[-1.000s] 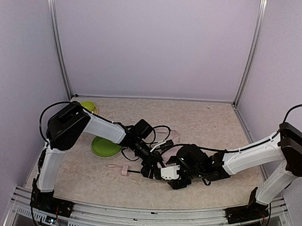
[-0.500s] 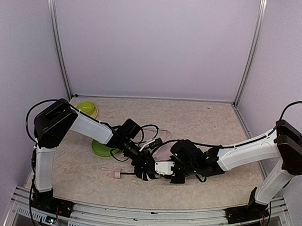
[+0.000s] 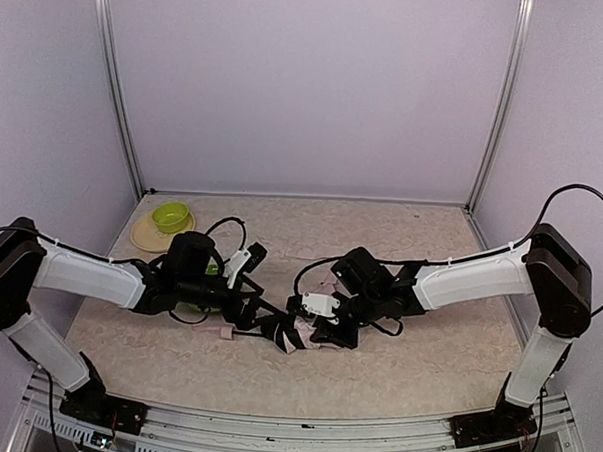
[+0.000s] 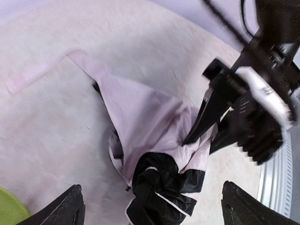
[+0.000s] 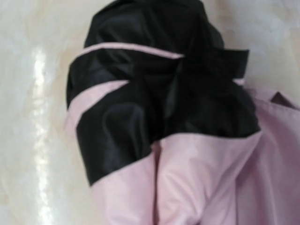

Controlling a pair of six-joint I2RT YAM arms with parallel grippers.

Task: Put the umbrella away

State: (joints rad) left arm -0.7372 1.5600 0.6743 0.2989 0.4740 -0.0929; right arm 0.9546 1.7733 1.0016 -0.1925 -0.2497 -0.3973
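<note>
The umbrella (image 3: 290,334) lies crumpled on the table between the two arms, with pale pink fabric (image 4: 140,112) outside and a black lining bunch (image 4: 164,187). Its small pink handle (image 3: 227,331) lies to the left. My left gripper (image 4: 154,208) is open, its fingertips wide apart on either side of the black bunch and not touching it. In the top view the left gripper (image 3: 261,313) sits just left of the umbrella. My right gripper (image 3: 314,325) is shut on the pink fabric from the right. In the right wrist view the umbrella (image 5: 187,178) fills the picture and hides the fingers.
A green bowl (image 3: 170,217) stands on a tan plate (image 3: 141,239) at the back left. A sliver of a green plate (image 3: 212,269) shows behind the left arm, and in the left wrist view the green plate (image 4: 7,208) is at the bottom left. Metal posts (image 3: 115,88) frame the back corners.
My left gripper has opened, let go of the umbrella and drawn back to the left. My right gripper has closed on the pink fabric. The umbrella has shifted a little left.
</note>
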